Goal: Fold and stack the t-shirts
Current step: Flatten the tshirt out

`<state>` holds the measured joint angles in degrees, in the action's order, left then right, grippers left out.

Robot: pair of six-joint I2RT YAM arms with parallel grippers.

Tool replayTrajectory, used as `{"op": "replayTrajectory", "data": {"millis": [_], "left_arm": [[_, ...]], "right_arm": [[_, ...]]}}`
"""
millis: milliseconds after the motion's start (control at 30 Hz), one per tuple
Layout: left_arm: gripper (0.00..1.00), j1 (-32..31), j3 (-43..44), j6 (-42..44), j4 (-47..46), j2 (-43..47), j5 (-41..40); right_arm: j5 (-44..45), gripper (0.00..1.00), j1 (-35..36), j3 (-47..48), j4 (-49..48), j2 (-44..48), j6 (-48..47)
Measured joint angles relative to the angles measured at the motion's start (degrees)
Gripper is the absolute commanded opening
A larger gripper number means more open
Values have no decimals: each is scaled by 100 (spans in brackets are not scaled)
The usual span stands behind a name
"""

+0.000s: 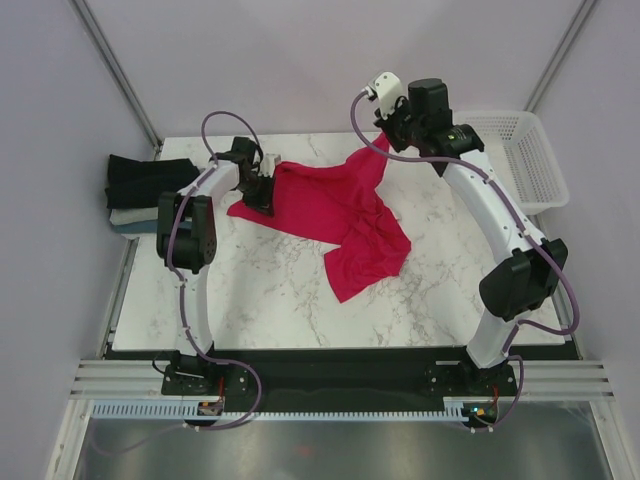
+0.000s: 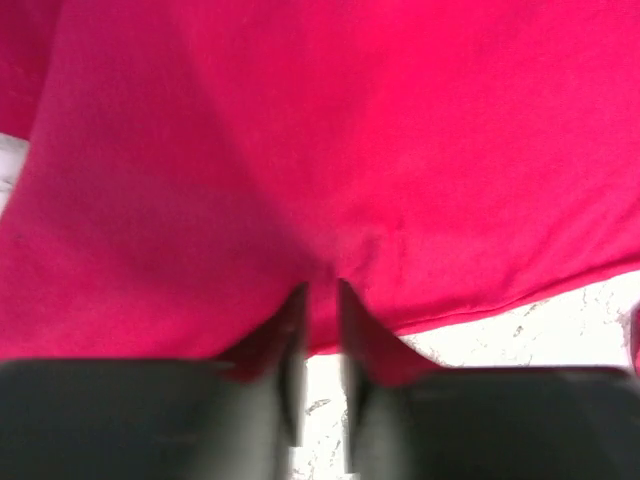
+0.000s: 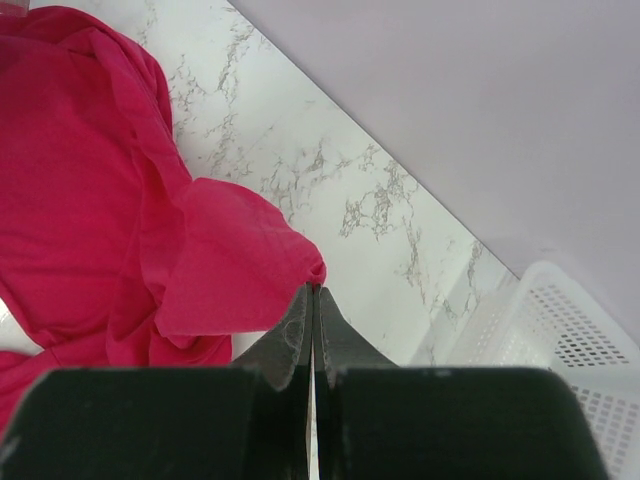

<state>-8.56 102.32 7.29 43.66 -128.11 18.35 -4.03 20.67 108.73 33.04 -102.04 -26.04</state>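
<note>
The crimson-red t-shirt (image 1: 340,205) lies crumpled and partly spread on the marble table (image 1: 270,290). My left gripper (image 1: 262,190) is at the shirt's left edge; in the left wrist view the gripper (image 2: 320,300) is nearly closed, pinching the red cloth (image 2: 320,150) at its hem. My right gripper (image 1: 385,142) holds the shirt's far right corner lifted off the table; in the right wrist view the gripper (image 3: 315,290) is shut on a bunched tip of the shirt (image 3: 90,190). A stack of folded shirts (image 1: 140,192), black over pale grey-white over blue, sits at the table's far left edge.
A white mesh basket (image 1: 528,152) stands at the back right, on the table; it also shows in the right wrist view (image 3: 560,330). Pale walls close in the back and sides. Bare marble lies in front of the red shirt.
</note>
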Motion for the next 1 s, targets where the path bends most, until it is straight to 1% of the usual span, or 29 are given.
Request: {"op": "replayTrajectory", "data": {"millis": [67, 100, 167, 200, 467, 633, 667, 767, 800, 867, 1000], "left_arm": [[14, 2, -105, 66, -22, 0, 2], [8, 2, -195, 59, -55, 2, 24], [6, 17, -428, 63, -120, 138, 127], [2, 24, -621, 59, -188, 245, 175], [2, -44, -1945, 9, -197, 1043, 476], [2, -297, -3025, -79, -114, 1808, 476], [12, -387, -3237, -116, -24, 2015, 485], [12, -612, -3473, -229, 225, 2662, 483], [54, -645, -3427, -247, 240, 2857, 481], [66, -623, -3058, -262, 315, 3119, 280], [66, -323, -2035, -243, 68, 3067, -197]], "right_arm": [[0, 0, -22, 0, 0, 0, 20], [0, 0, -33, 0, -2, 0, 33], [2, 0, -74, 0, -2, 9, 55], [2, 0, -101, 0, 0, 15, 66], [2, 0, -278, 0, 0, 208, 138], [2, 0, -391, -44, -4, 389, 166], [2, 0, -411, -68, 0, 424, 168], [2, 0, -472, -140, -7, 509, 184], [2, 0, -487, -170, -7, 525, 186], [0, 0, -518, -234, -7, 546, 192], [-9, 0, -542, -334, 2, 546, 229]]}}
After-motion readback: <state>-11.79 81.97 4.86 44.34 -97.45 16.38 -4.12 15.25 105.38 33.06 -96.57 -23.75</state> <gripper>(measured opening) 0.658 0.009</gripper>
